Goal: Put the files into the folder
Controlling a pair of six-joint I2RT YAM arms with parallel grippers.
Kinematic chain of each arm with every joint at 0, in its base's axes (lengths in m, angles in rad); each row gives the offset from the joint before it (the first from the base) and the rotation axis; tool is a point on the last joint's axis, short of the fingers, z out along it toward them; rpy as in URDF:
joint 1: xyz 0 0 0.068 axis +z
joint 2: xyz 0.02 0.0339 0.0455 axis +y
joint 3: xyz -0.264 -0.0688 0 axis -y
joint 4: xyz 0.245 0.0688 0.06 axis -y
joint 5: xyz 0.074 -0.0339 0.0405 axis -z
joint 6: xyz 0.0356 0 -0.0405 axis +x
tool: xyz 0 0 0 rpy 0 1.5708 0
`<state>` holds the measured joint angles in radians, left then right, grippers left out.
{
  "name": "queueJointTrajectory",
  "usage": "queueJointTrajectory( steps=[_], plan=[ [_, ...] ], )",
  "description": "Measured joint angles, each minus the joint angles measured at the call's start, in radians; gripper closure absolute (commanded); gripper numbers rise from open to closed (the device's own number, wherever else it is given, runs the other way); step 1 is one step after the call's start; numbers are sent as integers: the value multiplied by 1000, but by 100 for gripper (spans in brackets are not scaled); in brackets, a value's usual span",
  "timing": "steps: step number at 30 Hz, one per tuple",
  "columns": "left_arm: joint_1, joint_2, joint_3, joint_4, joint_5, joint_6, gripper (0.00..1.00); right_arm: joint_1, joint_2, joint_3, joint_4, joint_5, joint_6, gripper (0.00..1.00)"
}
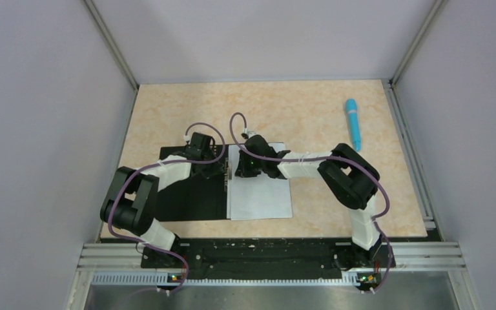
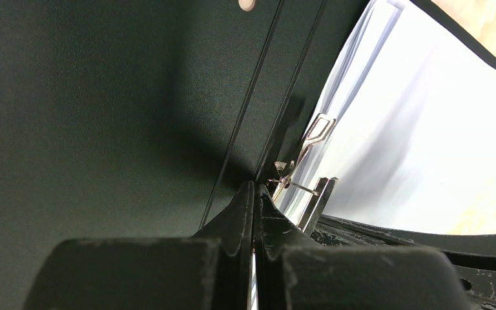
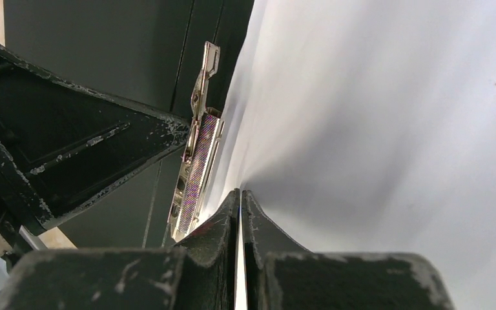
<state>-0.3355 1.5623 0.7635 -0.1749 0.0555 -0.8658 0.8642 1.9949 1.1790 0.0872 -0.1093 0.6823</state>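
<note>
The folder point(image 1: 187, 200) lies open on the table, black inside up, and fills the left wrist view point(image 2: 103, 116). The white files point(image 1: 261, 197) lie on its right half, left edge by the spine's metal clip point(image 2: 300, 161). My left gripper point(image 1: 218, 166) is shut, with its tips point(image 2: 255, 188) at the spine next to the clip. My right gripper point(image 1: 240, 166) is shut at the files' left edge point(image 3: 240, 194). The paper point(image 3: 394, 129) rises toward its tips as if pinched. The clip point(image 3: 197, 161) sits just to their left. The folder's red outside is hidden.
A blue microphone-shaped thing lies at the back right of the table. The left arm's black gripper body point(image 3: 51, 155) is close on the left in the right wrist view. Grey walls enclose the table on three sides.
</note>
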Motion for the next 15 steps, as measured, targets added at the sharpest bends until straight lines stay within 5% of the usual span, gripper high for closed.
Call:
queueJointTrajectory(
  steps=[8,15],
  plan=[
    [0,0,0,0,0,0,100,4,0,41,-30,0,-9,87],
    [0,0,0,0,2,1,100,-5,-167,10,-95,42,-31,54]
  ],
)
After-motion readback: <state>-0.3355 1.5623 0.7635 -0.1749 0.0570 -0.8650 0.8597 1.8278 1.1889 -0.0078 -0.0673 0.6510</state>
